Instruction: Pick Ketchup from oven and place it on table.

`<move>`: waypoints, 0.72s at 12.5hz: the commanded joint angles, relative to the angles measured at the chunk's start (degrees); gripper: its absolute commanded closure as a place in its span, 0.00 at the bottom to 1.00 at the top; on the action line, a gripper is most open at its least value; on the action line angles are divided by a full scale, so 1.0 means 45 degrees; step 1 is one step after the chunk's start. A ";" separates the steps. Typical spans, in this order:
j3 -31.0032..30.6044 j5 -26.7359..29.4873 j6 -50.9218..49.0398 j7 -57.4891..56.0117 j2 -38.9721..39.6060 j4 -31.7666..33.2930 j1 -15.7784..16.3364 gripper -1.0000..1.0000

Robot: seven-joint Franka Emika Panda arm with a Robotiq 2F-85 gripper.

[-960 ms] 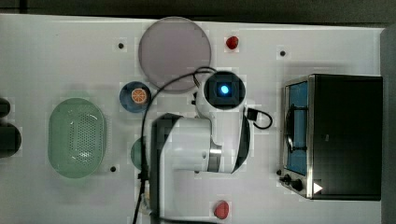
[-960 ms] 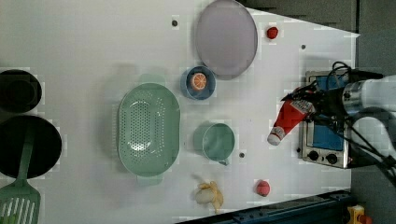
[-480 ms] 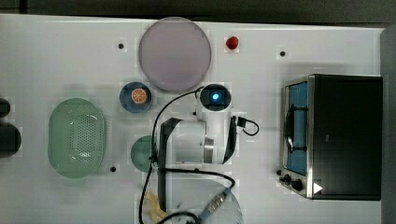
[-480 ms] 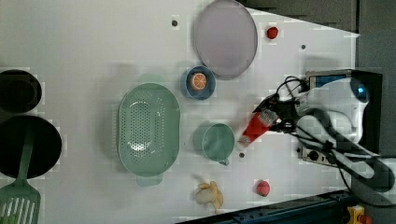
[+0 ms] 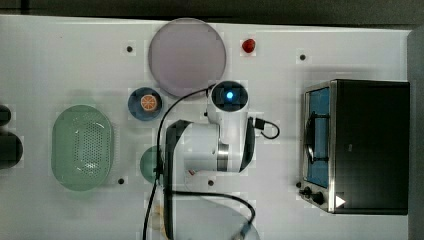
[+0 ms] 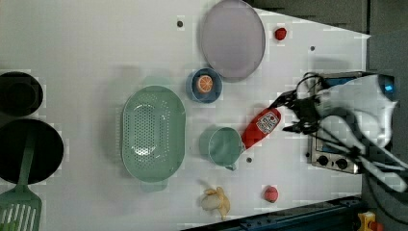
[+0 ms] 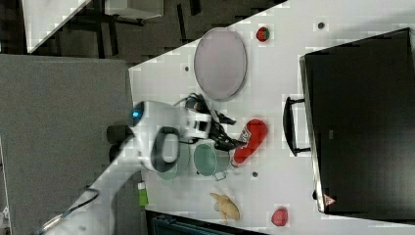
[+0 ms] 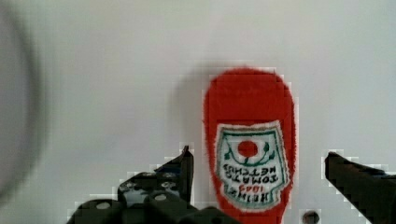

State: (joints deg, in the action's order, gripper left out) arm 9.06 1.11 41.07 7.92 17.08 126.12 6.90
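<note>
One ketchup point(image 6: 260, 127) bottle lies flat on the white bench point(image 6: 96, 43), label up, out of the oven point(image 5: 367, 146) and near its front. In the left view the bottle slants, its lower end just beside the rim of the green cup point(image 6: 220, 146); whether they touch I cannot tell. In the same view a small dark hole point(image 6: 248, 159) in the bench is just below the bottle. The pincer point(image 8: 259, 172) hangs over the ketchup with its jaws spread wide, one dark finger point(image 8: 180, 165) on each side of the bottle and a clear gap of bench between each finger and the red plastic, so it grips nothing. In the right view the pincer point(image 7: 230, 134) is by the wide part of the bottle, and the ketchup point(image 7: 249, 141) lies between the cup point(image 7: 209, 160) and the oven handle point(image 7: 289, 126). The oven door looks closed in the top view. Around the ketchup, in the left view, there are a blue bowl point(image 6: 204, 85) with an orange slice above the cup, a grey plate point(image 6: 233, 37) further up, a green colander point(image 6: 153, 132) on the far side of the cup, and a banana point(image 6: 216, 199) and a red fruit point(image 6: 271, 193) below.
</note>
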 commanded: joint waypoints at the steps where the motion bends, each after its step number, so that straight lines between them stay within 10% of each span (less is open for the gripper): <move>1: -0.0123 0.0190 -0.1186 0.0632 -0.2469 -0.1564 -0.0167 0.00; 9: -0.0311 0.0093 -0.7278 0.0632 -0.3757 -0.6818 -0.0113 0.00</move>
State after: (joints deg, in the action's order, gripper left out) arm 7.03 0.46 10.57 8.23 -3.46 93.94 7.50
